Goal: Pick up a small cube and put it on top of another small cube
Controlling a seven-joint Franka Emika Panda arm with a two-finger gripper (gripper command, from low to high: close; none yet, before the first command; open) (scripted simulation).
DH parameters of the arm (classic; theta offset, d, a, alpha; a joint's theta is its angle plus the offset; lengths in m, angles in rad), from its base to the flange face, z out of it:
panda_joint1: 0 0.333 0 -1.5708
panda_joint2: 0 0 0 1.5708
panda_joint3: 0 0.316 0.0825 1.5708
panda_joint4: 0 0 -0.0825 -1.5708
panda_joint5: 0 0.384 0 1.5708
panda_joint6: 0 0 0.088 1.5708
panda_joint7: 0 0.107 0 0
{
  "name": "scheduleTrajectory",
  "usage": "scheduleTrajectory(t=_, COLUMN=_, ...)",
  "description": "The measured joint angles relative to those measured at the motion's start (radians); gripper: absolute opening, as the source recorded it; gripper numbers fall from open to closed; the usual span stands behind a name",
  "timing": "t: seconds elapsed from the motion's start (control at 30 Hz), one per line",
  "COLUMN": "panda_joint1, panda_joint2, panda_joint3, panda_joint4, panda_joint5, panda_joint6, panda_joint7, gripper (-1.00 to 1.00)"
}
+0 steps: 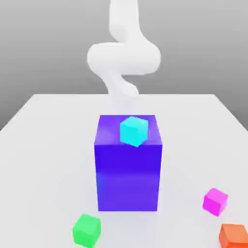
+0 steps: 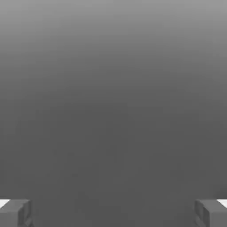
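Looking across my white table [image 1: 43,116] under a plain grey backdrop, I take the big blue-violet block [image 1: 128,169] as landmark. The green cube [image 1: 87,229] sits in front of it toward the exterior view's left; a cyan cube [image 1: 133,130] rests on its top; the magenta cube [image 1: 215,201] lies off to its right, with an orange-red cube [image 1: 234,236] just beyond, cut by the frame edge. Behind the block my white arm [image 1: 124,53] blurs. The gripper [image 2: 113,213] shows both fingers [image 2: 15,212] spread wide apart, holding nothing.
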Motion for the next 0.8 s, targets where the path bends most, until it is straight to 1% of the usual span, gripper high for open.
scheduleTrajectory(t=0.2, panda_joint1=-0.01, panda_joint2=0.081, panda_joint3=0.105, panda_joint4=-0.02, panda_joint5=-0.127, panda_joint6=0.029, panda_joint7=-0.056, gripper=0.0)
scheduleTrajectory(t=0.4, panda_joint1=-0.019, panda_joint2=0.186, panda_joint3=0.187, panda_joint4=-0.037, panda_joint5=-0.244, panda_joint6=0.048, panda_joint7=-0.116, gripper=0.0)
scheduleTrajectory(t=0.6, panda_joint1=-0.025, panda_joint2=0.308, panda_joint3=0.246, panda_joint4=-0.052, panda_joint5=-0.35, panda_joint6=0.063, panda_joint7=-0.185, gripper=0.0)
scheduleTrajectory(t=0.8, panda_joint1=-0.025, panda_joint2=0.439, panda_joint3=0.282, panda_joint4=-0.067, panda_joint5=-0.44, panda_joint6=0.076, panda_joint7=-0.266, gripper=0.0)
